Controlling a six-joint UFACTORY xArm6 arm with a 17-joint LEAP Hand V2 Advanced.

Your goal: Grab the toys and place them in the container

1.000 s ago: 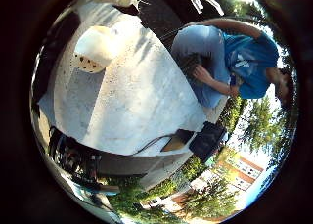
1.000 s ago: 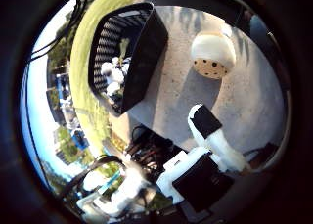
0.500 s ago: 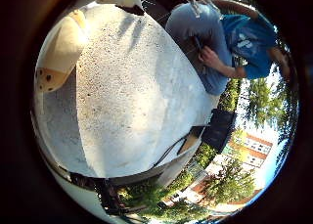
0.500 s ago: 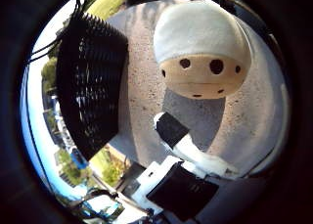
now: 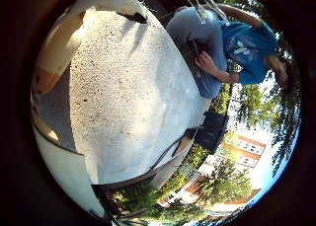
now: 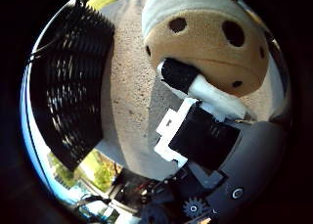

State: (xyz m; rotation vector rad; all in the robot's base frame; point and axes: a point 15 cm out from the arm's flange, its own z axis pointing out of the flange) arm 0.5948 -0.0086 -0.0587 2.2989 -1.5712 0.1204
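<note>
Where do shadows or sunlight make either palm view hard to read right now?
Thumb side view: the hand casts a shadow on the speckled table below the plush toy; the black basket is dark. Little finger side view: strong sun bleaches the table; sky is washed out.

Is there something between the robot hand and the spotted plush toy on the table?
Nothing visible. The robot hand is right over the plush toy, one finger reaching its tan surface. The black basket stands to the side.

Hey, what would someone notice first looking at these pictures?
A tan plush toy with dark spots and a pale top fills the thumb-side view, close to the palm, with the hand reaching onto it. Beside it on the speckled table stands a black slatted container.
</note>
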